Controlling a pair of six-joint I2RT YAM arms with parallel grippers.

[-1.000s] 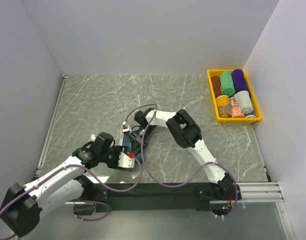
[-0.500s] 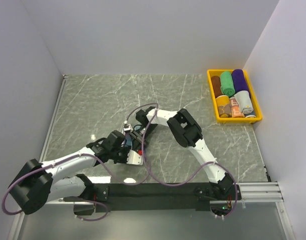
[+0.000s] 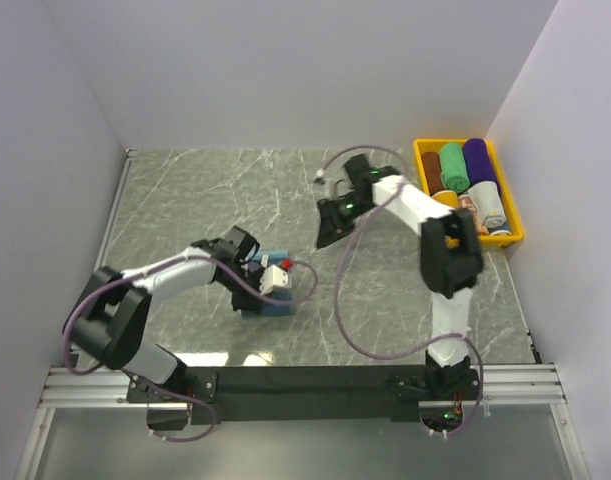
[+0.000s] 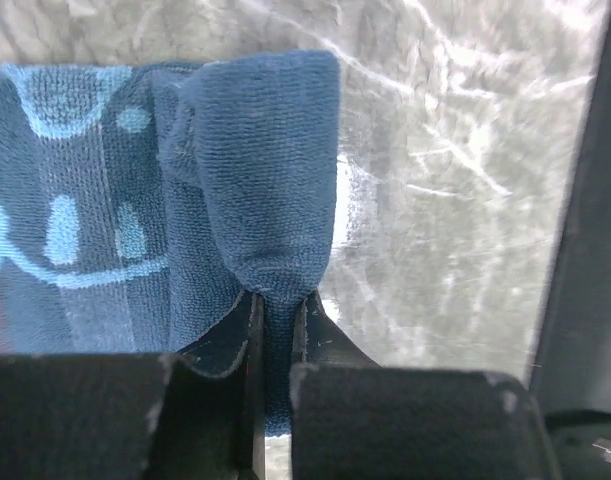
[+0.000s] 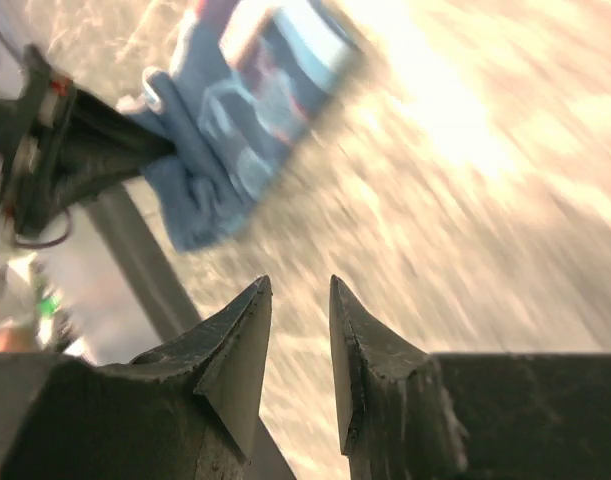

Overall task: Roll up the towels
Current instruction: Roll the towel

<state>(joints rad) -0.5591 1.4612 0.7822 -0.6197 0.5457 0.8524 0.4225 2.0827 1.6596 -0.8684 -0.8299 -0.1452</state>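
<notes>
Lying on the grey marbled table (image 3: 205, 190), left of its middle and towards the near side, the blue towel with white print (image 3: 270, 305) is a flat, folded rectangle with one edge lifted. The left wrist view shows the towel (image 4: 265, 180) close up: its printed face spreads flat to the left, and a plain dark blue fold stands up along its right edge. The left gripper (image 3: 268, 283) is clamped on that fold, and the wrist view shows the gripper (image 4: 275, 330) with both jaws pressed against the cloth and only the pinched layer between them. From the overhead camera I cannot tell how far the towel is rolled

The right gripper (image 3: 330, 225) hangs over bare table, well apart from the towel and further back, to its right. In its own wrist view the gripper (image 5: 298, 285) has its jaws a little apart with nothing between them; the picture is blurred, but the towel (image 5: 245, 110) and the left gripper (image 5: 65, 150) holding it show beyond the fingertips

At the far right of the table the yellow bin (image 3: 423, 190) holds short rolled towels side by side: a green roll (image 3: 452, 165), a purple roll (image 3: 476, 160), a brown roll (image 3: 431, 170), an orange roll (image 3: 444, 210) and a pale grey-white roll (image 3: 488, 205)
</notes>
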